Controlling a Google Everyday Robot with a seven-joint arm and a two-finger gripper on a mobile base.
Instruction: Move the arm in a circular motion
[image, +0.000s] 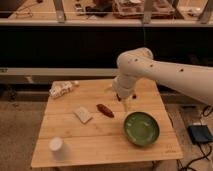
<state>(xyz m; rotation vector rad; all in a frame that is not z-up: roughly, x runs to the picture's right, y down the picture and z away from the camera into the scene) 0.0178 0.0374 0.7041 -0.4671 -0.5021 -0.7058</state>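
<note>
Over the far right part of the wooden table (100, 142), as the camera view shows it, the arm (165, 72) enters from the right edge as one long white segment that rises slightly to a bulbous bend. From there it turns downward into a short, near-vertical last stretch. That stretch ends in the gripper (125, 104), a narrow pale tip pointing straight down at the tabletop. Whether the gripper is spread or pressed together cannot be told from this view, and nothing is seen held in it. The relation that governs a circular sweep is the tip's clearance. It appears to hang above the wood rather than touch it, just behind the far rim of the green bowl (150, 132) and to the right of the small red-brown item (105, 110). On that reading, the bowl lies toward the camera from the tip and the red-brown item lies to the side, both near. A circle traced at this height therefore looks likely to pass over one or the other, and a higher path would give more margin. A flat pale packet (83, 114) lies beside the red-brown item. A crumpled light bag (62, 88) sits at the far left corner and a white cup (56, 145) stands at the near left corner, both well apart from the tip. Beyond the table runs dark shelving, and a dark box (201, 134) with a cable rests on the floor to the right.
</note>
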